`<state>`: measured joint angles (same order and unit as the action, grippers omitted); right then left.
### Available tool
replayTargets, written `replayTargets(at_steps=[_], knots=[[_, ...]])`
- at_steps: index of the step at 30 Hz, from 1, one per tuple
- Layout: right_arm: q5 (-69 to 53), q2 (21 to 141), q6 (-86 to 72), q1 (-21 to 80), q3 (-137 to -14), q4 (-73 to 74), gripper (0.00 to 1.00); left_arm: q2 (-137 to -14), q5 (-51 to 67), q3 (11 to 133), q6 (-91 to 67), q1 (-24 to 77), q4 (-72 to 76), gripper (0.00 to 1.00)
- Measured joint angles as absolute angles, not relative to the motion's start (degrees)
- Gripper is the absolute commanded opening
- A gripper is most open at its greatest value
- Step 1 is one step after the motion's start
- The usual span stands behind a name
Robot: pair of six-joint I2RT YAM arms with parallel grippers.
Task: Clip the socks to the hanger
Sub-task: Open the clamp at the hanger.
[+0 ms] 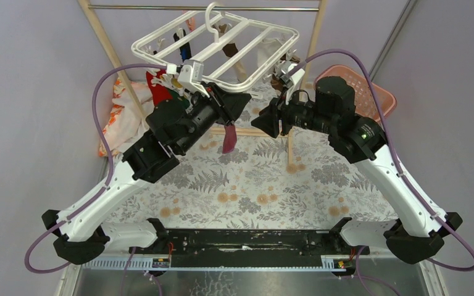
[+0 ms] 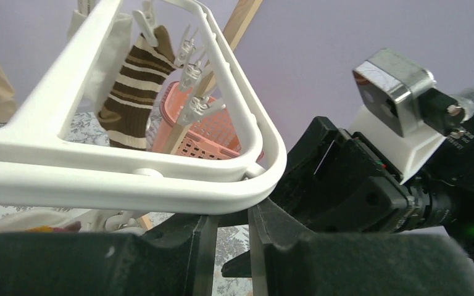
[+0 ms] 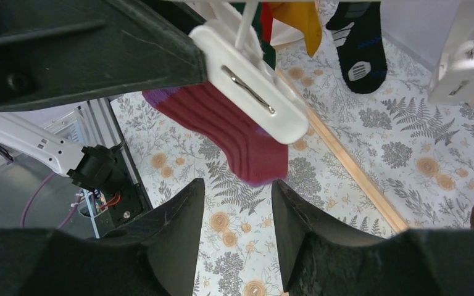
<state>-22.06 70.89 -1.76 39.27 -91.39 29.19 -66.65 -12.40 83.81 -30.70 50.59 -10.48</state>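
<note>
The white hanger (image 1: 216, 46) hangs from the metal rod, and its rim (image 2: 160, 185) crosses the left wrist view. My left gripper (image 1: 233, 103) reaches under the near rim. Its jaws (image 2: 231, 216) stand narrowly apart with their tips hidden behind the frame. In the right wrist view one black finger presses on a white clip (image 3: 253, 92). A dark red sock (image 3: 234, 132) hangs from that clip, seen from above as (image 1: 228, 139). My right gripper (image 3: 237, 183) is open just below the sock's toe and holds nothing. A brown-striped sock (image 2: 133, 92), a black sock (image 3: 361, 55) and a red sock (image 1: 158, 89) hang from other clips.
The pink lattice basket (image 1: 370, 89) sits at the back right behind the right arm. The wooden rack's legs (image 1: 108, 43) flank the hanger, and its floor bar (image 3: 345, 166) crosses the floral cloth. An orange-and-white cloth (image 1: 120, 111) lies at the left.
</note>
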Motion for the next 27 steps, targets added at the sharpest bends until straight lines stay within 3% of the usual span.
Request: replayTargets(at_steps=[12, 27], knots=[[-16.9, 69.4, 4.3, 39.3, -91.4, 28.9, 0.58, -67.3, -11.8, 84.8, -30.5, 50.6, -10.7, 0.00], [-15.3, 70.6, 13.3, 39.3, -92.1, 28.9, 0.59, -67.5, -11.8, 86.2, -30.3, 50.6, -11.2, 0.00]])
